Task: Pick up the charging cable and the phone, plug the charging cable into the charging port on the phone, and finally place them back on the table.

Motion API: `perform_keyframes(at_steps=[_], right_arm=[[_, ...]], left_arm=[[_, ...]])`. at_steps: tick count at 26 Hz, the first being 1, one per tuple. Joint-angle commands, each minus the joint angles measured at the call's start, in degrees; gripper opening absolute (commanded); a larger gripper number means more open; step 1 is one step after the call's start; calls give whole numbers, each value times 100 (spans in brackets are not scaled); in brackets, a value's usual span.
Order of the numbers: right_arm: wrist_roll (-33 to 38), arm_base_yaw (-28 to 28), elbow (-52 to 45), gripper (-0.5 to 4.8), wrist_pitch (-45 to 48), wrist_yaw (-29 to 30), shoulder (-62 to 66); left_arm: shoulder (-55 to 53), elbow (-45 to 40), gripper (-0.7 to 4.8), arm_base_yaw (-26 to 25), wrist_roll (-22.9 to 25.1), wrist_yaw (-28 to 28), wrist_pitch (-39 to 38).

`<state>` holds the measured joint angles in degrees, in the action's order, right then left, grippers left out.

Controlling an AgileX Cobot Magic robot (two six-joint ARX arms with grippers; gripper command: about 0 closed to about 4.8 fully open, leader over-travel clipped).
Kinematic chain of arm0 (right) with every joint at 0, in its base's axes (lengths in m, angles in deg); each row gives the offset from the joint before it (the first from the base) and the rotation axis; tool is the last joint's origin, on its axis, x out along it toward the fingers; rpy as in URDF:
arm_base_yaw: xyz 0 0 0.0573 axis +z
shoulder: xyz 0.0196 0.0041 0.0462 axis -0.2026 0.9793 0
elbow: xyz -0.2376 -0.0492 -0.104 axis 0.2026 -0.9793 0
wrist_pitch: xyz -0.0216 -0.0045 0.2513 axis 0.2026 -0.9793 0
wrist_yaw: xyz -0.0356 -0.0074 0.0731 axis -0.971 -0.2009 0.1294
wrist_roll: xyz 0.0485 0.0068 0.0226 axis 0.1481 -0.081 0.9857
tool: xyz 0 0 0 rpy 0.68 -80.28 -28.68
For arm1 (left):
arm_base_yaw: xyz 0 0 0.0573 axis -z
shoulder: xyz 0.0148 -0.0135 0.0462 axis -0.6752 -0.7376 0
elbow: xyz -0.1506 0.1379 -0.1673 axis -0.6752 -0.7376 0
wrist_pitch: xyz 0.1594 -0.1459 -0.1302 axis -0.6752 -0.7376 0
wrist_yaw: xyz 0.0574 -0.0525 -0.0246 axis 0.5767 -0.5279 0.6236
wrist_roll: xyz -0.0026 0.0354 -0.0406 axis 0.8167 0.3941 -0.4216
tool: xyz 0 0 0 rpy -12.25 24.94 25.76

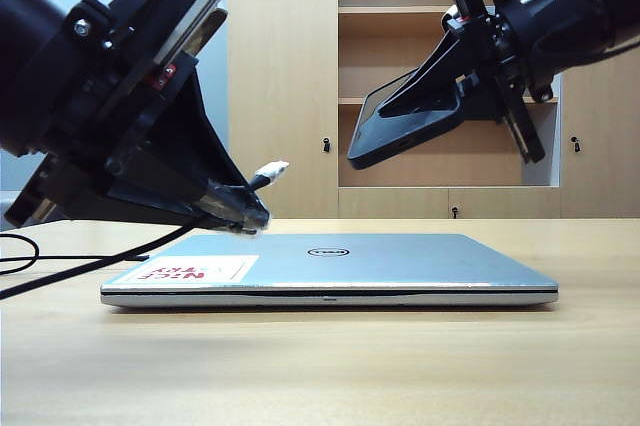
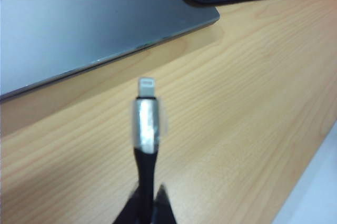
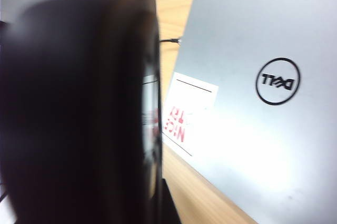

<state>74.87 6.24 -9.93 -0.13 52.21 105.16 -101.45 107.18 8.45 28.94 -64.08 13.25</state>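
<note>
Both jaws clamped: cable (image 2: 146, 129), phone (image 1: 405, 126).

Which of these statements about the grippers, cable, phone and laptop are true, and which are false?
1. The left gripper holds the charging cable above the table. True.
2. The plug already sits in the phone. False: plug and phone are apart.
3. The right gripper holds the phone in the air. True.
4. The laptop is open. False: its lid is closed.
5. The phone lies on the laptop. False: it is held well above it.
</note>
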Motion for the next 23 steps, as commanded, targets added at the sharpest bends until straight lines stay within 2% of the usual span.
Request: perform_keyframes(at_steps=[1,4,10,19,23], right_arm=[[461,4,-181,-6,992,160,-9],[601,4,-275,-6,1349,175,90],[691,13,-295,-6,2057,323,448],[1296,118,-295,-5,3353,553,1182],[1773,374,-293,-5,4081,549,1480]], left_arm=[[-48,9,-6,13,-212,-15,74],[-122,9,-6,15,-369,-13,116],[-280,7,-6,15,-385,-15,225],[-603,4,-6,15,-584,-15,706],[-608,4,-6,15,-619,-15,761]])
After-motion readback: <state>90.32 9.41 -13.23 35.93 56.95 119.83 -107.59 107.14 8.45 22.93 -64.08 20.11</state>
